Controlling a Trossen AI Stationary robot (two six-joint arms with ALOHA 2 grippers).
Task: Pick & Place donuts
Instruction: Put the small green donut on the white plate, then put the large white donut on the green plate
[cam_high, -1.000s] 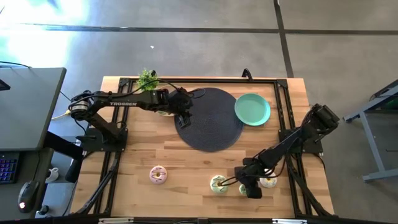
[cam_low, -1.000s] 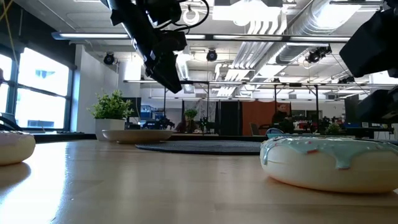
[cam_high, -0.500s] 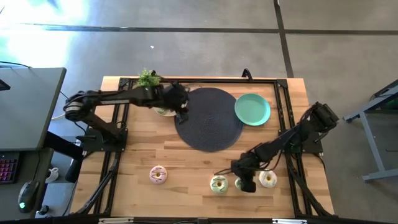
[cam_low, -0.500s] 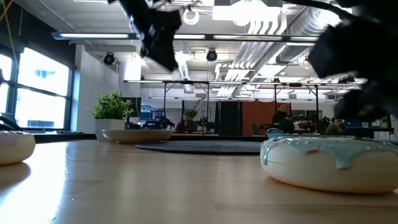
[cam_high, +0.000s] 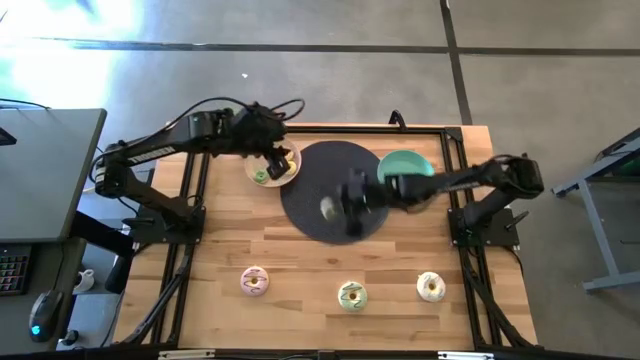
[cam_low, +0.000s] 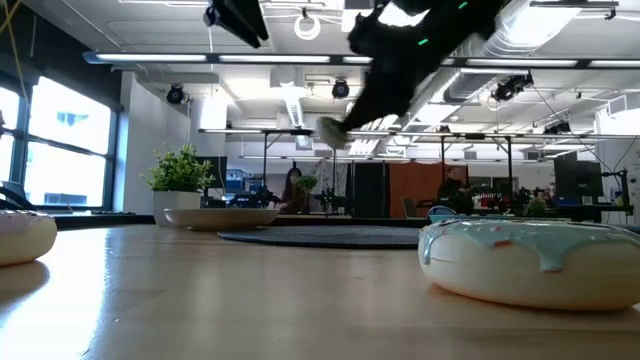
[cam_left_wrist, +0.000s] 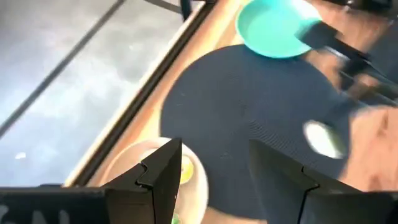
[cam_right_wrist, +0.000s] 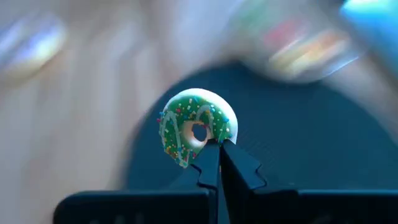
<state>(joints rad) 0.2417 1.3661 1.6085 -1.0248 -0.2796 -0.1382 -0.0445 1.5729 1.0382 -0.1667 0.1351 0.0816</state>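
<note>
Lifted from the table's front edge, right pincer (cam_right_wrist: 219, 147) pinches a green-frosted, sprinkled donut (cam_right_wrist: 196, 132) – above the black mat (cam_high: 300, 200).

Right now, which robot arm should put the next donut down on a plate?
The right. Its gripper already pinches the green donut above the black mat, near the teal plate. The left gripper hovers open and empty over the beige plate.

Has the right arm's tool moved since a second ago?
Yes. The right tool went from the table's front edge to above the black mat, shut on a green donut.
</note>
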